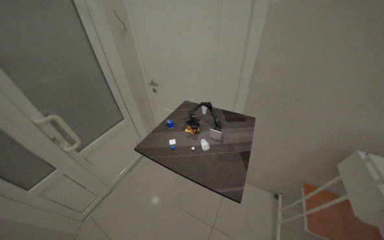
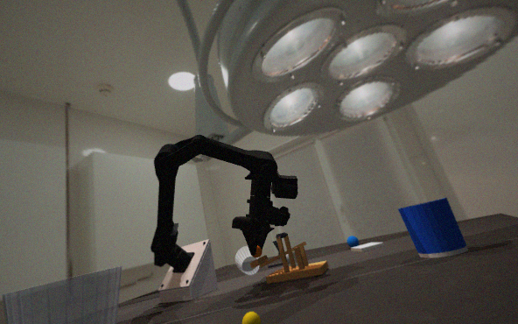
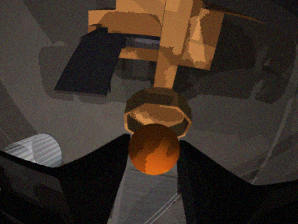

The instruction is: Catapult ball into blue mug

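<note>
My gripper (image 3: 153, 143) (image 2: 256, 250) (image 1: 193, 125) is shut on a small orange ball (image 3: 154, 151) (image 2: 258, 251). It holds the ball right at the round spoon cup (image 3: 158, 113) of the wooden catapult (image 3: 166, 23) (image 2: 297, 270) (image 1: 191, 130), touching or just above its rim. The catapult stands on the dark table (image 1: 206, 168). The blue mug (image 2: 433, 228) (image 1: 170, 123) stands upright on the table, apart from the catapult, to its right in the exterior view.
A white ribbed cup (image 2: 243, 261) (image 3: 36, 151) lies on its side behind the catapult. A blue ball (image 2: 353, 241) (image 1: 172, 147) and a flat white block (image 2: 367, 246) (image 1: 172, 141) lie near the mug. A yellow ball (image 2: 251, 317) lies in front. The arm's base (image 2: 188, 273) stands to the left.
</note>
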